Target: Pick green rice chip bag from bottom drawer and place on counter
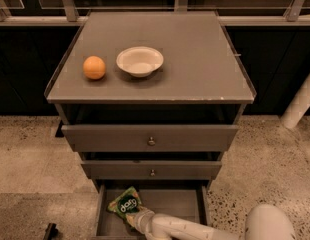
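**A:** The gripper (136,218) is down in the open bottom drawer (175,201), left of centre, right up against the green rice chip bag (125,204).

**B:** Clamped on it?

**A:** I can't tell whether the grip is closed. The bag sits tilted at the drawer's left side.

**B:** And the counter (195,59)?

**A:** An orange ball (94,67) and a white bowl (139,60) sit side by side, apart.

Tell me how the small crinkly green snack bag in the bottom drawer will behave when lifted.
The small crinkly green snack bag looks creased and thin, probably light and floppy; it may sag from the gripper, which sits at its lower edge in the grey bottom drawer. Being flat, it should not roll.
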Controlling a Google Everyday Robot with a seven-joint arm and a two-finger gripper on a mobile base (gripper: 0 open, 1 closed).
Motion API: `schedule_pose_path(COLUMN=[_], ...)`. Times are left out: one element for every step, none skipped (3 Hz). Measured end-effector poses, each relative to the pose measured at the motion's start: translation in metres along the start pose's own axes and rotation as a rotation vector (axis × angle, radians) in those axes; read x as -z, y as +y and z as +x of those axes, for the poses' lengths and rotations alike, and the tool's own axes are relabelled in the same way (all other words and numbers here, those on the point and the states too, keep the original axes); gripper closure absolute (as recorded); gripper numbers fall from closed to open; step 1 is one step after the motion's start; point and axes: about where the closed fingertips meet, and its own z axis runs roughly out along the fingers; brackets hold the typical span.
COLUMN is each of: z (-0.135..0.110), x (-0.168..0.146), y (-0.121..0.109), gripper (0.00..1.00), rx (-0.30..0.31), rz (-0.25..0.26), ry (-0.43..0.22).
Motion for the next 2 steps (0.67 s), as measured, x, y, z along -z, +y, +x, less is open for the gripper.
schedule_pose_path(z=[0.0,-0.002], x=[0.0,0.0021], y=[0.0,0.0006], gripper=[1.0,1.0], rx=[0.0,0.0], rz=[0.0,0.0], ry=[0.0,0.0])
